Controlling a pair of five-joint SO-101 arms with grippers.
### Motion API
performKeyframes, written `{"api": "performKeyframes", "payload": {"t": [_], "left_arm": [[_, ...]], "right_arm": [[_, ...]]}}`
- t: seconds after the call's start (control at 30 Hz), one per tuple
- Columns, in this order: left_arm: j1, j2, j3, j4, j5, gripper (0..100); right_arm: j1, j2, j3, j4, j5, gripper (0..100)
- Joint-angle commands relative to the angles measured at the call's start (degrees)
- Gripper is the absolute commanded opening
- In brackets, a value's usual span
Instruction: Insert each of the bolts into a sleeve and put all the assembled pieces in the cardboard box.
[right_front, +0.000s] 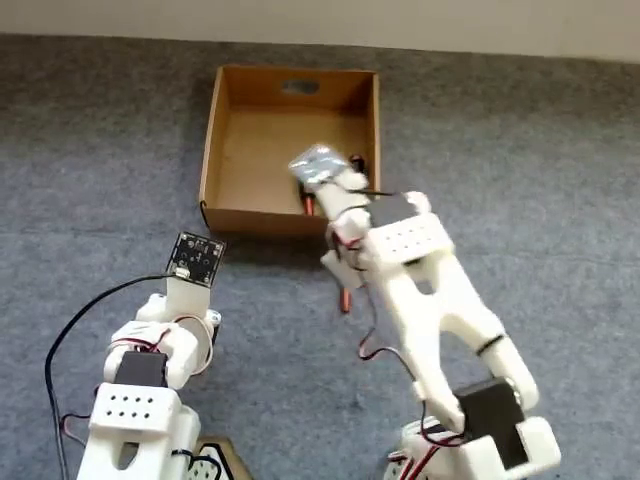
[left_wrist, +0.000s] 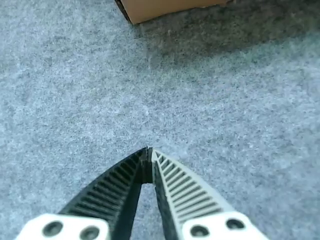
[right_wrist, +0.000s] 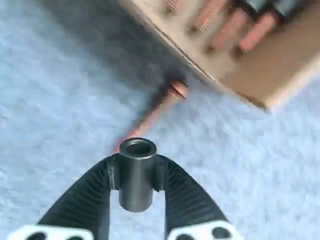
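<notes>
My right gripper (right_wrist: 136, 167) is shut on a dark sleeve (right_wrist: 136, 182), held upright with its bore open toward the camera. Just beyond it a copper bolt (right_wrist: 159, 107) lies on the carpet, its head close to the outer wall of the cardboard box (right_wrist: 260, 80). Several copper-and-dark assembled pieces (right_wrist: 235, 22) lie inside the box. From above, the right arm (right_front: 420, 280) hangs over the near right corner of the box (right_front: 225, 140), with the bolt (right_front: 345, 298) on the carpet under it. My left gripper (left_wrist: 148, 154) is shut and empty, low over bare carpet.
Grey carpet covers the whole table. The left arm (right_front: 150, 370) sits at the lower left, a short way in front of the box's near left corner (left_wrist: 150, 7). Open carpet lies left and right of the box.
</notes>
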Motion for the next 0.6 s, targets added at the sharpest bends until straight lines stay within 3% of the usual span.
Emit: {"api": "performKeyframes", "payload": {"t": [0.0,0.3,0.47,0.57], "left_arm": [[0.31,-0.48,-0.40,-1.05,-0.53,2],[0.40,-0.48,-0.40,-1.05,-0.53,2],[0.40,-0.48,-0.40,-1.05,-0.53,2],[0.31,-0.48,-0.40,-1.05,-0.53,2]], "right_arm": [[8.84,-3.12,5.58,-5.23,-0.62,0.6],[13.67,4.26,16.92,-12.97,-0.53,1.2],[13.67,8.57,17.10,-12.97,-0.44,12.4],[13.67,8.66,17.27,-12.97,-0.26,11.1]]}}
